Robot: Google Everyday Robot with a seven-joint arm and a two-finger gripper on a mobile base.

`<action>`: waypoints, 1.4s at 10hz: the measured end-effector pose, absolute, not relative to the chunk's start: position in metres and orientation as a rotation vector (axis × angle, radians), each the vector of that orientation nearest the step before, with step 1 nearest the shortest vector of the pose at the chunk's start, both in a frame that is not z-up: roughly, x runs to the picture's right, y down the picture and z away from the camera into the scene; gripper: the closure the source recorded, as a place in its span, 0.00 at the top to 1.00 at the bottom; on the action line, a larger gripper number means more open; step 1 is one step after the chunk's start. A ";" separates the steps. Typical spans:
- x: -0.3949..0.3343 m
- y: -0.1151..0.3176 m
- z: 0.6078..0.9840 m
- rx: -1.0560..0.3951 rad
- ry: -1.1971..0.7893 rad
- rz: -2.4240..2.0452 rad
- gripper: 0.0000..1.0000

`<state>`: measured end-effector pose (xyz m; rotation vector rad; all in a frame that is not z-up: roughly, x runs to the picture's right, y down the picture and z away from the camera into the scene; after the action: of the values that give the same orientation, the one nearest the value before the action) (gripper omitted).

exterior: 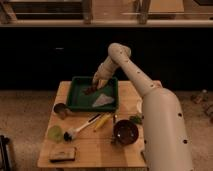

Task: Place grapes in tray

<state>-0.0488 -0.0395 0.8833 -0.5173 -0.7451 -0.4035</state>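
A green tray (75,101) stands at the back of the wooden table. A dark bunch of grapes (90,90) hangs from my gripper over the tray near its middle back. My gripper (97,80) hangs over the tray just above and to the right of the grapes, at the end of the white arm (131,70) that reaches in from the right. A pale folded cloth (103,100) lies in the tray's right half.
On the wooden table (90,145) stand a metal cup (60,110), a green round object (55,133), a brush with a yellow utensil (87,125), a dark bowl (125,132) and a dark sponge (62,153). My white body (167,135) fills the right.
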 end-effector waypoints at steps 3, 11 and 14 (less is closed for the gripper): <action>-0.046 -0.038 0.889 -0.522 -0.740 -0.390 0.26; -0.044 -0.027 0.892 -0.569 -0.800 -0.355 0.80; -0.046 -0.029 0.888 -0.565 -0.809 -0.342 0.80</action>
<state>-0.0459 -0.0290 0.8880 -0.5652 -0.8087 -0.3421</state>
